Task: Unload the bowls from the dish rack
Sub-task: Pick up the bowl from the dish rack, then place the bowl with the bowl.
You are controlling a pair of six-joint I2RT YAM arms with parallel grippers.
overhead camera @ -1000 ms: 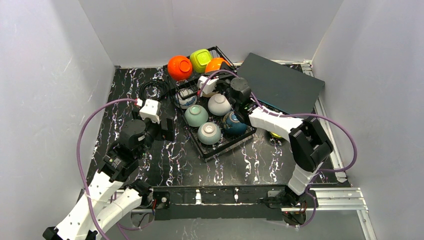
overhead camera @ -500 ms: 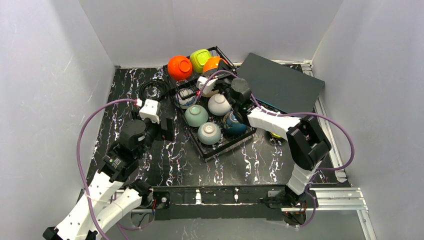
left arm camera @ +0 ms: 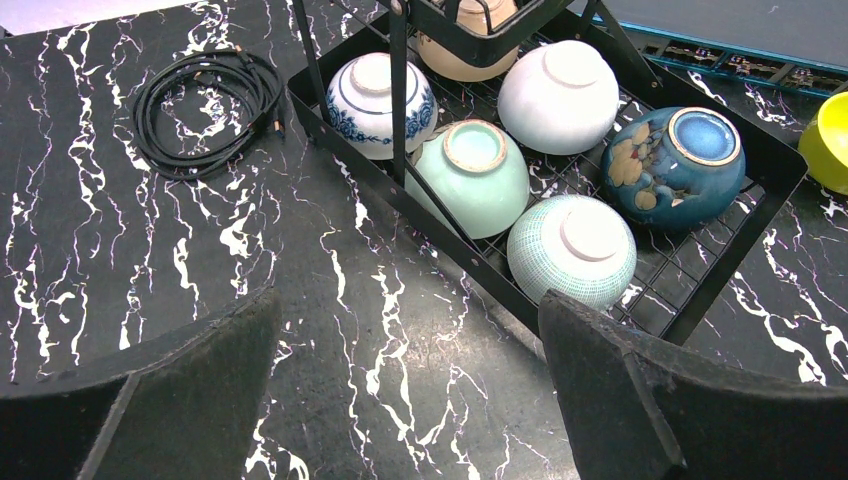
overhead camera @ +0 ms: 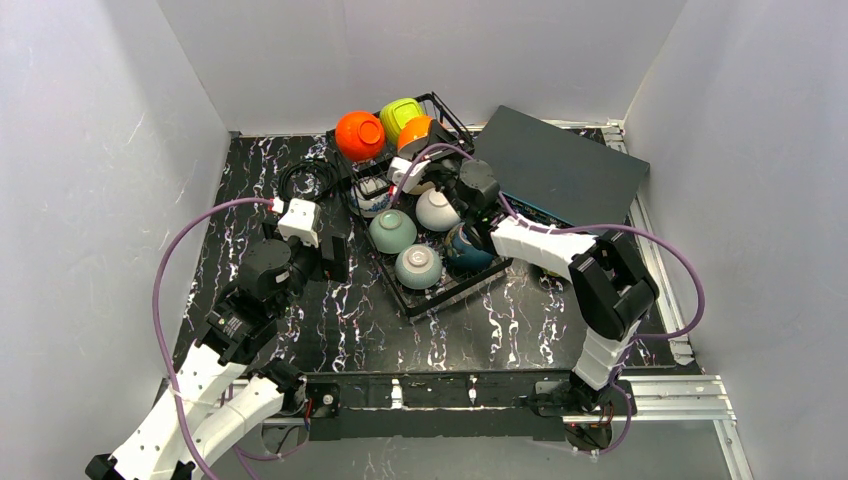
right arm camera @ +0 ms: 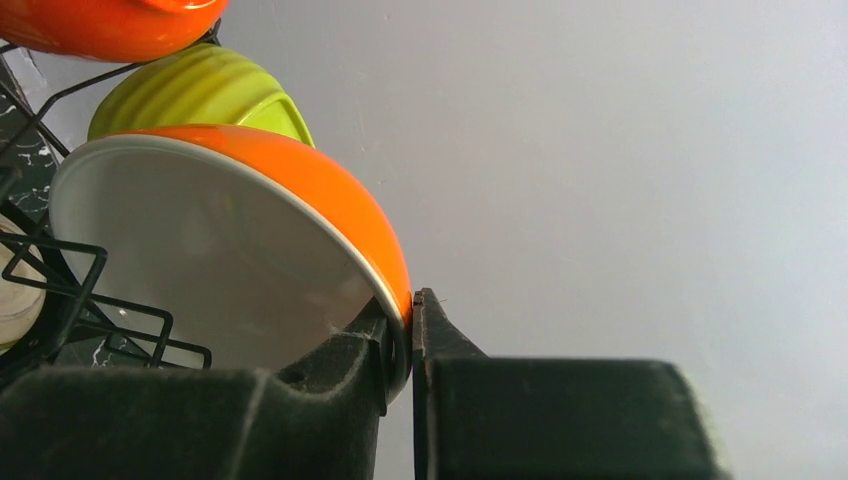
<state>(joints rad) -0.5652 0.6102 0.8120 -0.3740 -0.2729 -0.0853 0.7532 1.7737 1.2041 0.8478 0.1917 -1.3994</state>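
Note:
The black wire dish rack (overhead camera: 455, 285) holds upturned bowls on its lower tray: white (overhead camera: 437, 209), pale green (overhead camera: 392, 230), green-checked (overhead camera: 418, 266), dark teal (overhead camera: 468, 246) and blue-and-white (left arm camera: 380, 90). A beige bowl (left arm camera: 470, 50) sits under the raised basket tier. That tier carries an orange bowl (overhead camera: 359, 135), a lime green bowl (overhead camera: 399, 117) and a second orange bowl (overhead camera: 416, 130). My right gripper (right arm camera: 410, 310) is shut on this second orange bowl's rim (right arm camera: 330, 190), one finger inside and one outside. My left gripper (left arm camera: 410, 310) hangs open above bare table, left of the rack.
A coiled black cable (overhead camera: 305, 180) lies on the table left of the rack. A flat dark grey box (overhead camera: 560, 165) lies tilted at the back right. A yellow bowl (left arm camera: 828, 140) rests on the table right of the rack. White walls enclose the table.
The right jaws have closed onto the orange bowl's rim, and the right arm has shifted slightly left with it. The left arm has not moved.

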